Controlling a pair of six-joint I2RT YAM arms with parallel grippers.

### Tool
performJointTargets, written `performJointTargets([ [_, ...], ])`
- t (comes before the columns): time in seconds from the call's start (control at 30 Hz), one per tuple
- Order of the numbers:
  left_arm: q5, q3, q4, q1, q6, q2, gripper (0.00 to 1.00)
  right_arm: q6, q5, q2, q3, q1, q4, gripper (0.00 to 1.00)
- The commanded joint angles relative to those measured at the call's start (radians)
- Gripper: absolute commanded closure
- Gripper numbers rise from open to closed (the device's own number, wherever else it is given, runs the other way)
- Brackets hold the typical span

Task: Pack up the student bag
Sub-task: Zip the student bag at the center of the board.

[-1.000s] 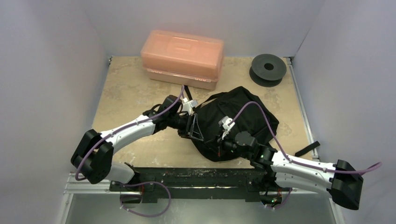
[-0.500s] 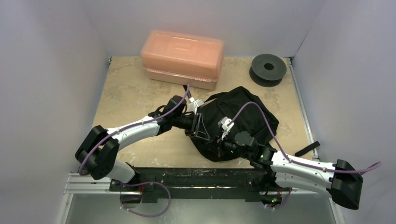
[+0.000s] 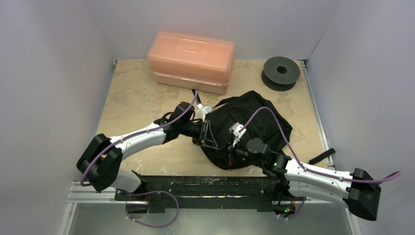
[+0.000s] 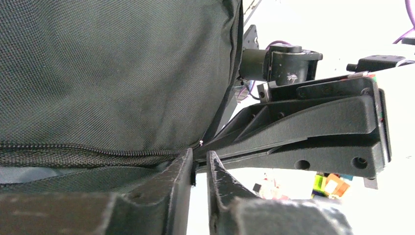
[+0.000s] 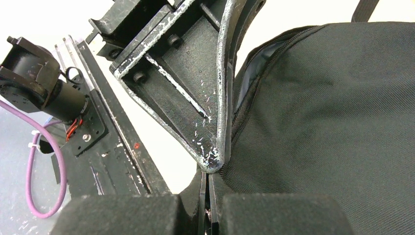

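Note:
The student bag point(image 3: 259, 122), soft and black, lies mid-table with its zip point(image 4: 98, 152) partly parted, grey lining point(image 5: 254, 68) showing. My left gripper point(image 3: 208, 134) is at the bag's left edge beside the zip. Its jaws are nearly together, with a narrow lit gap point(image 4: 200, 169) and only a small dark bit at the tips. My right gripper point(image 3: 230, 147) meets it tip to tip at the bag's near-left edge. Its fingers point(image 5: 208, 196) are pressed shut against the fabric point(image 5: 333, 122). Whether they pinch cloth is hidden.
A translucent orange-pink box point(image 3: 192, 61) stands at the back, a black spool point(image 3: 280, 72) at the back right. A loose black strap end point(image 3: 322, 155) lies near the right wall. The black base rail point(image 3: 205, 186) runs along the near edge.
My left gripper has moved right onto the bag's edge and its jaws have narrowed to a slit. The right arm and the bag have stayed put.

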Motion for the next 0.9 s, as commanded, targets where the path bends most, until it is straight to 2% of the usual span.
performJointTargets([
  [0.0, 0.013, -0.014, 0.003, -0.008, 0.010, -0.035, 0.88, -0.005, 0.033, -0.016, 0.018, -0.002, 0.052, 1.00],
  [0.07, 0.020, -0.018, 0.005, -0.009, 0.006, -0.037, 0.87, -0.003, 0.037, -0.015, 0.016, -0.001, 0.050, 1.00],
  [0.13, 0.024, -0.022, 0.005, -0.010, 0.004, -0.040, 0.78, -0.002, 0.039, -0.016, 0.016, -0.001, 0.049, 1.00],
  [0.2, 0.026, -0.030, 0.006, -0.008, -0.001, -0.044, 0.75, -0.002, 0.043, -0.016, 0.016, -0.001, 0.049, 1.00],
  [0.33, 0.027, -0.047, 0.050, -0.009, -0.027, -0.049, 0.86, -0.002, 0.042, -0.014, 0.019, -0.002, 0.051, 1.00],
  [0.4, 0.029, -0.053, 0.089, -0.009, -0.043, -0.045, 0.89, 0.000, 0.043, -0.013, 0.019, -0.001, 0.053, 1.00],
  [0.47, 0.022, -0.056, 0.108, -0.010, -0.043, -0.049, 1.00, 0.005, 0.048, -0.013, 0.025, -0.001, 0.041, 1.00],
  [0.53, -0.022, -0.054, 0.068, -0.011, -0.008, -0.074, 1.00, 0.031, 0.071, -0.011, 0.050, 0.000, -0.028, 1.00],
  [0.6, -0.117, -0.030, -0.050, -0.014, 0.060, -0.110, 1.00, 0.082, 0.099, -0.018, 0.093, -0.001, -0.146, 0.80],
  [0.63, -0.170, -0.021, -0.098, -0.015, 0.088, -0.127, 1.00, 0.109, 0.103, -0.026, 0.114, -0.001, -0.207, 0.63],
  [0.7, -0.215, -0.008, -0.135, -0.016, 0.117, -0.148, 1.00, 0.160, 0.099, -0.041, 0.153, -0.001, -0.338, 0.44],
  [0.77, -0.240, -0.004, -0.138, -0.021, 0.123, -0.160, 1.00, 0.185, 0.067, -0.041, 0.173, -0.001, -0.429, 0.35],
  [0.87, -0.276, 0.015, -0.165, -0.032, 0.130, -0.161, 1.00, 0.228, 0.064, 0.004, 0.191, 0.002, -0.477, 0.31],
])
